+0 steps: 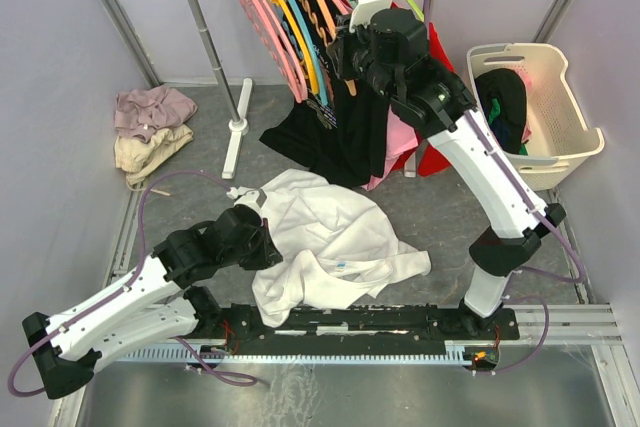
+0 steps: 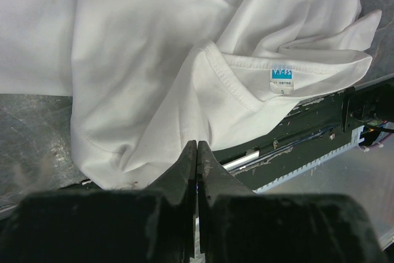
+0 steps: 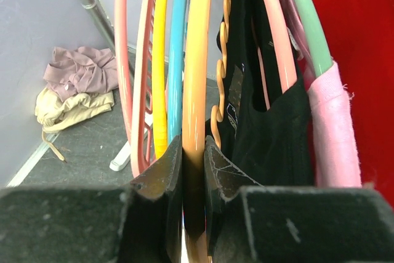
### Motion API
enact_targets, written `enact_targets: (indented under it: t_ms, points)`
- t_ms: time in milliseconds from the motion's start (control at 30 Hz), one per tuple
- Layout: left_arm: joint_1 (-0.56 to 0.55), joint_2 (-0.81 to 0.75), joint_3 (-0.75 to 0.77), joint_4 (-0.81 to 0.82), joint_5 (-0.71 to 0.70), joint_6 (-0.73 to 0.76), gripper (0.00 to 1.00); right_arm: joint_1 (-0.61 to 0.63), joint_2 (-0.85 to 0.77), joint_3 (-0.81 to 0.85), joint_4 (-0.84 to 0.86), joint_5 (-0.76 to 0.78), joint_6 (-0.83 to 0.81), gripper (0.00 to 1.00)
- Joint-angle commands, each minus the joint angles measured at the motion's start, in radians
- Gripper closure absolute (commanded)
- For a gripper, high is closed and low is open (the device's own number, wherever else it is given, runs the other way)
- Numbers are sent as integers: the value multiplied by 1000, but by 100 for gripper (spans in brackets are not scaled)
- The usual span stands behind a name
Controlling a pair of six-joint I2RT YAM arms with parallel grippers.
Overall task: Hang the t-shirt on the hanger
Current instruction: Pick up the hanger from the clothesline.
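The white t-shirt (image 1: pixel 320 242) lies crumpled on the grey floor between the arms; the left wrist view shows its collar and small blue label (image 2: pixel 281 74). My left gripper (image 2: pixel 197 146) is shut and empty, its tips well above the shirt, at the shirt's left edge in the top view (image 1: pixel 262 247). The orange hanger (image 3: pixel 196 60) hangs on the rack among other hangers, its wavy bar to the right. My right gripper (image 3: pixel 194 146) is shut on its curved arch, up at the rack (image 1: pixel 345 52).
The rack (image 1: pixel 215 57) also holds pink (image 3: pixel 121 60), yellow (image 3: pixel 161 60), blue and green hangers, a black printed shirt (image 1: pixel 330 137), a pink shirt and a red garment. A pile of clothes (image 1: pixel 150 127) lies at the back left. A white basket (image 1: pixel 540 107) stands at right.
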Motion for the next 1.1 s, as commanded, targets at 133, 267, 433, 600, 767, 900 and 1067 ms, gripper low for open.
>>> enact_targets:
  t_ms: [133,267,433,600,767,900,1067]
  points:
    - [-1,-14,38,-2,-16,21,97,0,-111,-31,-38,-43,6,99]
    - [-1,-14,36,-2,-14,21,97,-2,-194,-140,-66,-57,30,99]
    - [-1,-12,38,-2,-16,22,97,-2,-321,-263,-68,-64,45,99]
    - [-1,-7,40,-2,-20,24,97,-2,-422,-302,-112,-45,38,99]
    - [0,5,43,-1,-24,21,97,-2,-495,-293,-232,-27,45,99]
    - [0,21,33,10,-21,16,96,-1,-618,-373,-309,-27,83,99]
    - [0,55,32,27,-9,19,90,-1,-767,-441,-429,-68,141,99]
